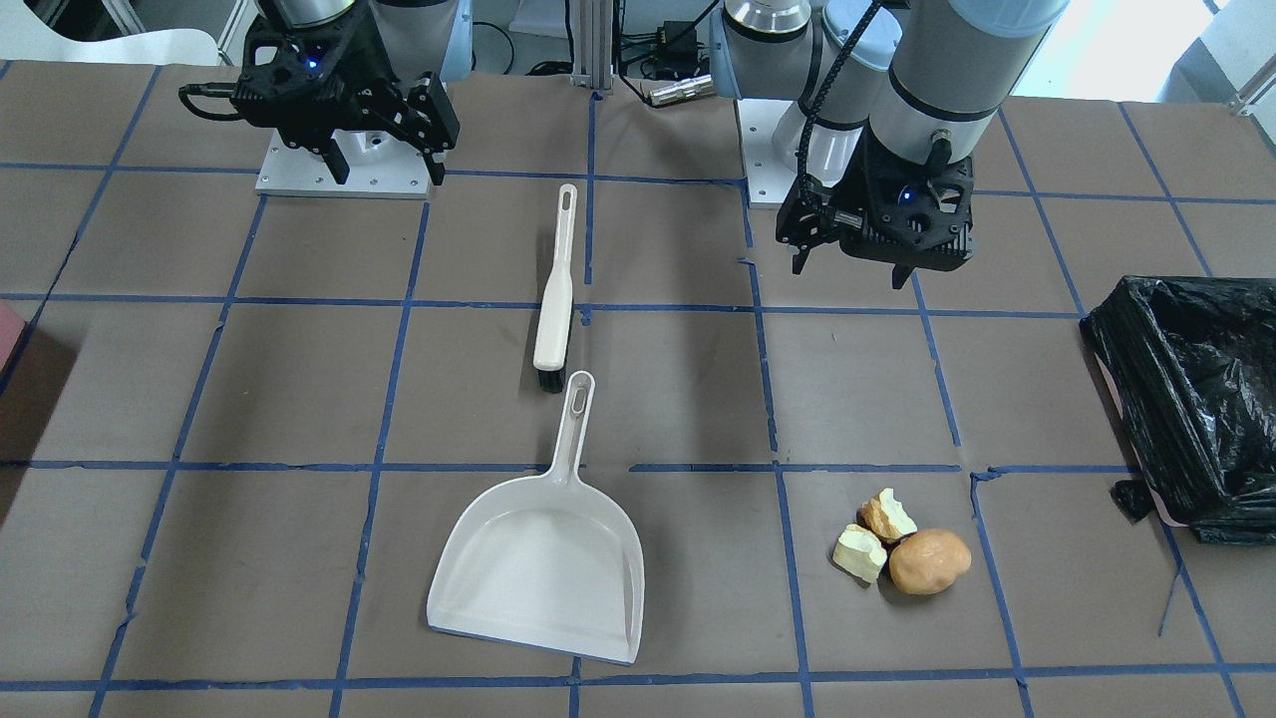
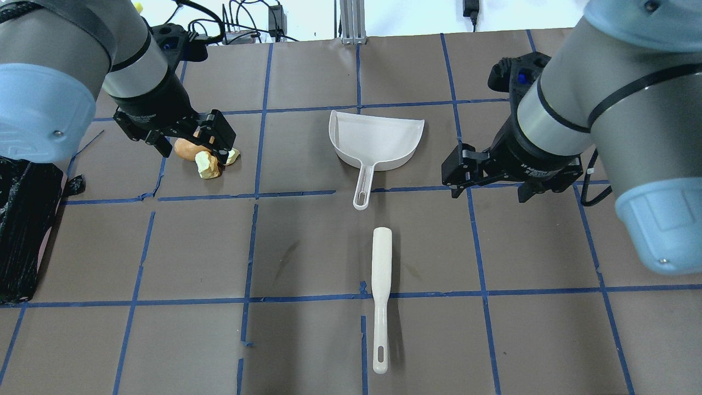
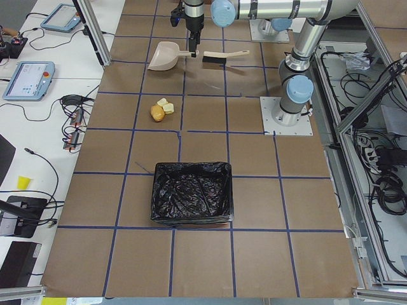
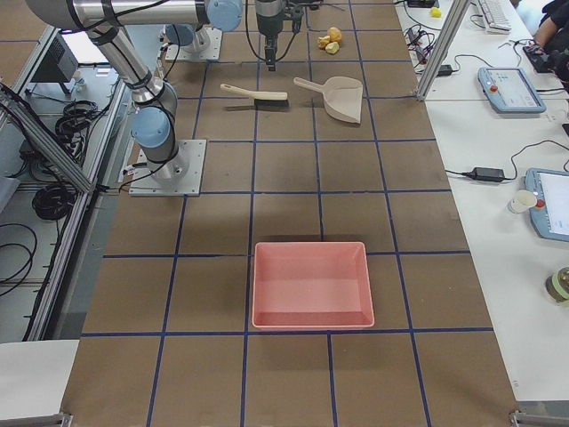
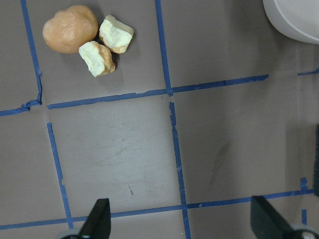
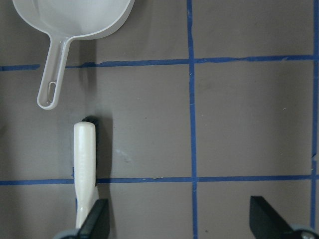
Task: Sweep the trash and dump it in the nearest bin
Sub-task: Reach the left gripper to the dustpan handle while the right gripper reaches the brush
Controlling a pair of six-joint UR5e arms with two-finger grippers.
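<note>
Left pincer (image 5: 182, 221) and right pincer (image 6: 182, 219) hung released, empty, above the brown table (image 1: 299, 399). The tan potato-like lump (image 1: 929, 561) and two pale yellow bitten chunks (image 1: 859, 551) lay clustered near the black-bagged bin (image 1: 1186, 399), apart from the white plastic dustpan (image 1: 543, 568).

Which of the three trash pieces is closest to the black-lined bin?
The round tan-brown potato-like lump. It sits on the side of the cluster facing the bin; the two pale bitten chunks lie beyond it, toward the dustpan.
</note>
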